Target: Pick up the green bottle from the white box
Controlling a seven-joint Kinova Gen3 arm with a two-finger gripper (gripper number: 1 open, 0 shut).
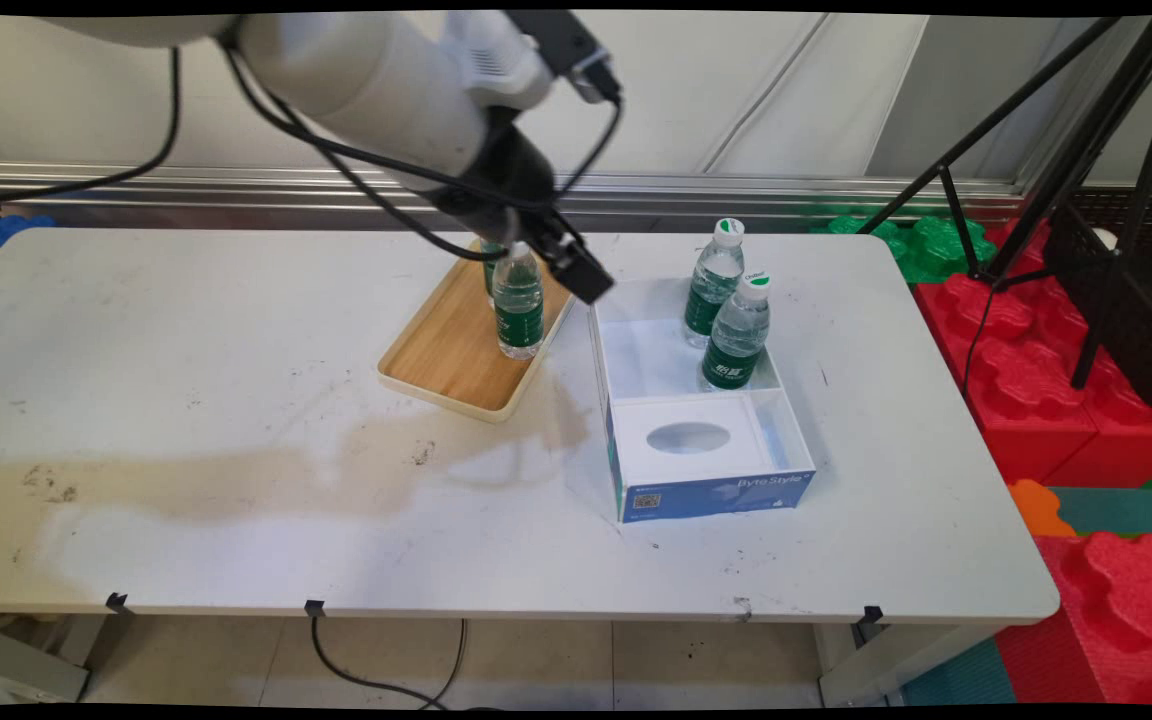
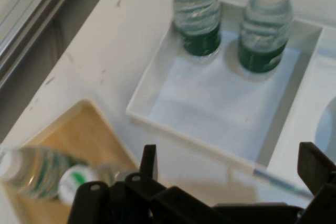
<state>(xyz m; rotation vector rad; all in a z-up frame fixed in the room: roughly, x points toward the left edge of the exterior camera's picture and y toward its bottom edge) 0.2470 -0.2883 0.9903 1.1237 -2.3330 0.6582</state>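
The tool's (image 2: pixel 231 174) own black linkage is filling the bottom of the hand view, its two fingers standing spread apart with nothing between them. In the main view the tool (image 1: pixel 576 268) is hanging low over the counter (image 1: pixel 186 330), the white arm slanting down to it from the upper left with black cables looping along it; the tool is tilting toward the right, its tip hovering over the gap between tray and box.

Just to the tool's left, the wooden tray (image 1: pixel 451 350) is lying flat on the counter, and a water bottle (image 1: pixel 518 302) with a green label is standing upright on it, right beside the fingers. A second bottle (image 1: pixel 489 270) is showing partly behind it, mostly hidden by the arm. In the hand view these two bottles (image 2: pixel 37 174) are appearing blurred at the lower left, on the tray (image 2: pixel 89 135).

Just to the tool's right, an open white box (image 1: pixel 706 470) with a blue front is sitting on the counter. Two more green-labelled bottles are standing upright in its far compartment, one (image 1: pixel 715 284) behind the other (image 1: pixel 738 332), close together. The near compartment is holding a white insert with an oval hole (image 1: pixel 688 437).
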